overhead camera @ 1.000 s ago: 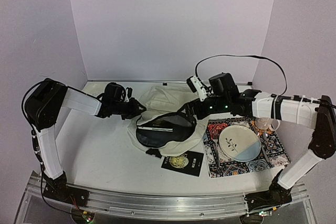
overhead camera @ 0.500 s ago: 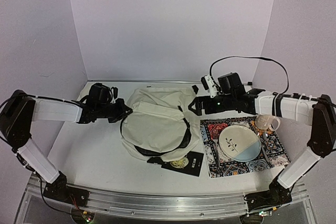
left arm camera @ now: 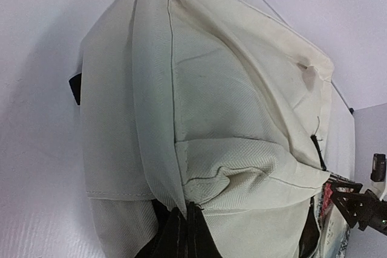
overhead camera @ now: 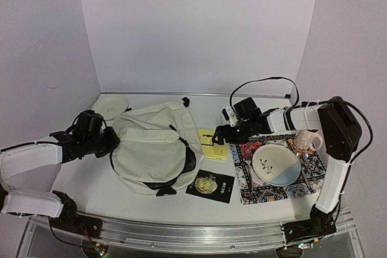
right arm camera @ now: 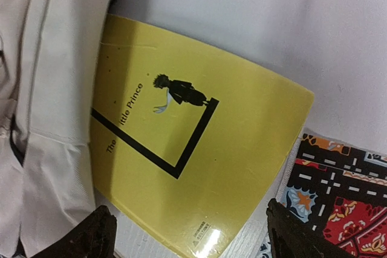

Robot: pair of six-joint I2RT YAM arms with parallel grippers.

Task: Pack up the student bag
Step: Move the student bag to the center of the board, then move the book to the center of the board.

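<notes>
Dragged to the left since half a second ago, the student bag (overhead camera: 148, 149) now lies flat on the counter (overhead camera: 103, 191), zipper side toward the near edge. A yellow book (overhead camera: 211, 144) that was out of sight has appeared against the bag's right edge. A black book (overhead camera: 210, 187) lies near the bag's near-right corner, tilted, close to its black strap end. Further right of the bag, beyond the yellow book, a patterned mat (overhead camera: 314, 187) carries a cream-and-blue plate (overhead camera: 275, 164) and a pale mug (overhead camera: 307, 141). A small pale dish (overhead camera: 112, 107) sits behind the bag's far-left corner. The left arm (overhead camera: 36, 155) lies low, its forearm stretched along the counter toward the bag's left side. There the left fingers (left arm camera: 181, 237) are pressed together on a puckered fold of the cream fabric. The right arm (overhead camera: 338, 131) stands with its elbow high, well to the right of the bag, and its forearm reaches leftward over the mat's far edge. The right fingers (right arm camera: 91, 234) are spread wide apart above the yellow book's near edge and hold nothing.
</notes>
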